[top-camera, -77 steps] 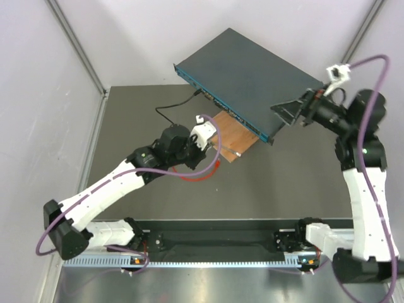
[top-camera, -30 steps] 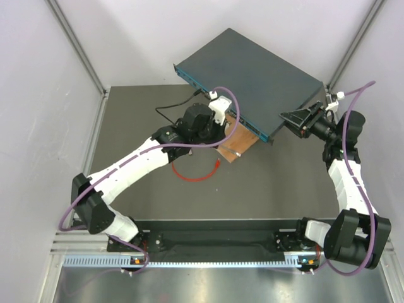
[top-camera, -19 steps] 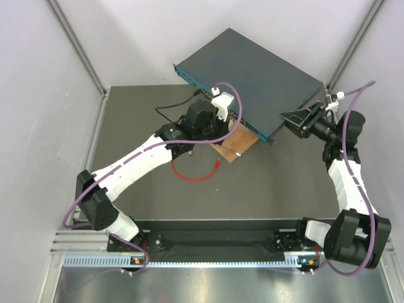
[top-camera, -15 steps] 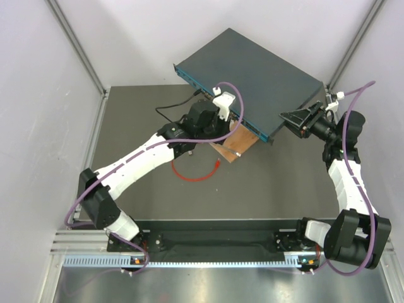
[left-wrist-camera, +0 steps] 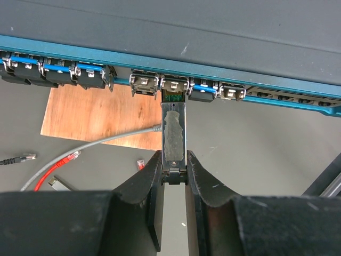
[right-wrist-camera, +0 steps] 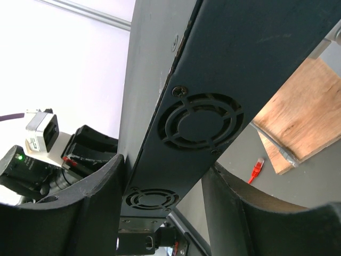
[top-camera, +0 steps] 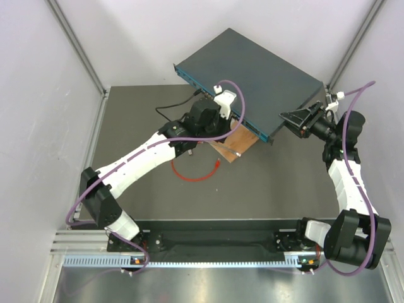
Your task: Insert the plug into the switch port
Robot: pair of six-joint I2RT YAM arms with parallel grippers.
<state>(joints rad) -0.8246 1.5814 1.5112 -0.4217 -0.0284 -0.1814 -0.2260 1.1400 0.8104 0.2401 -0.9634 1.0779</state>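
The red connector (top-camera: 216, 165) lies loose on the table at the end of its thin red cable (top-camera: 192, 177), apart from both grippers; it also shows in the left wrist view (left-wrist-camera: 70, 158) and the right wrist view (right-wrist-camera: 257, 168). My left gripper (left-wrist-camera: 174, 160) is shut on a slim grey metal module (left-wrist-camera: 173, 130), the plug. The module's tip sits in a switch port (left-wrist-camera: 173, 86) in the row on the blue-grey switch box (top-camera: 252, 76). My right gripper (right-wrist-camera: 162, 176) is shut on the box's vented side end (right-wrist-camera: 202, 125) and holds it tilted.
A wooden board (top-camera: 235, 144) lies under the box's front edge. A grey cable's connector (left-wrist-camera: 155, 128) rests on it. A black cable's connector (left-wrist-camera: 24, 158) and a small loose connector (left-wrist-camera: 140, 164) lie on the dark table (top-camera: 126, 120). Walls close in behind.
My left arm has swung from over the red cable up to the box's front face. My right arm has come down and closed on the box's end. The red connector stays on the table.
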